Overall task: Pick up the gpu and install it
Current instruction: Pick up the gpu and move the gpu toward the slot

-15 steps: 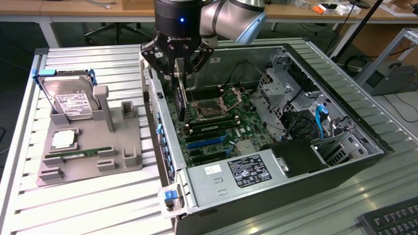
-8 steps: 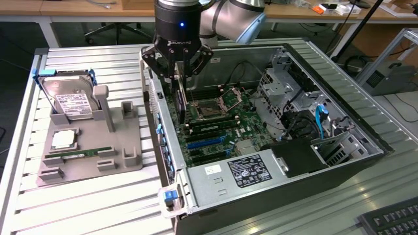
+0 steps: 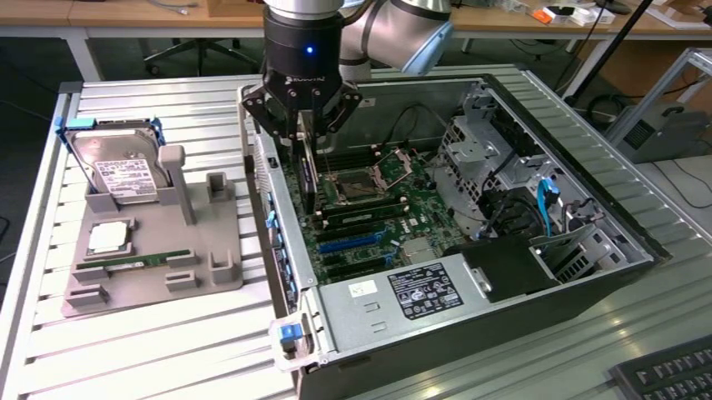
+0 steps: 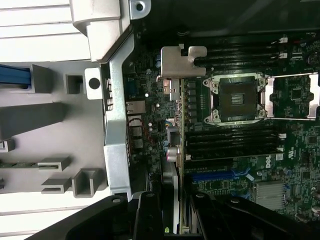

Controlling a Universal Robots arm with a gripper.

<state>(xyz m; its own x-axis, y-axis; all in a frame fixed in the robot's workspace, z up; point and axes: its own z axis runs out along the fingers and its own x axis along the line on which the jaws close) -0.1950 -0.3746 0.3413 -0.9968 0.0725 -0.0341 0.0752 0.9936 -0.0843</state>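
Ext. view, L to R: at 9 o'clock a grey parts holder (image 3: pixel 212 258) sits on the slatted metal desk (image 3: pixel 145 350), w/ a hard drive (image 3: pixel 120 171) propped up in its far slot. A square silvery chip (image 3: pixel 108 237) lies flat nearer the camera, w/ a green RAM stick (image 3: pixel 133 262) just nearer still. Toward centre the open PC case (image 3: pixel 623 250) lies on its side, motherboard facing up. At 12 o'clock the arm hangs over the case. Its pincer (image 3: pixel 309 133) is clamped on the gpu (image 3: pixel 313 179), which hangs upright & edge-on, low inside the case by the wall nearest the holder, approx. 9 o'clock of the CPU socket (image 3: pixel 358 185). Can't tell if the card's lower edge touches the board. The power supply (image 3: pixel 418 292) sits at 6 o'clock, the drive cage (image 3: pixel 478 150) & a blue cable (image 3: pixel 545 200) at 3 o'clock, a keyboard (image 3: pixel 668 375) corner at 5 o'clock. Wrist view: black fingers (image 4: pixel 150 215) grip the card from both sides. Its silvery end bracket (image 4: pixel 181 62) is at the far end, between the socket & the case wall.
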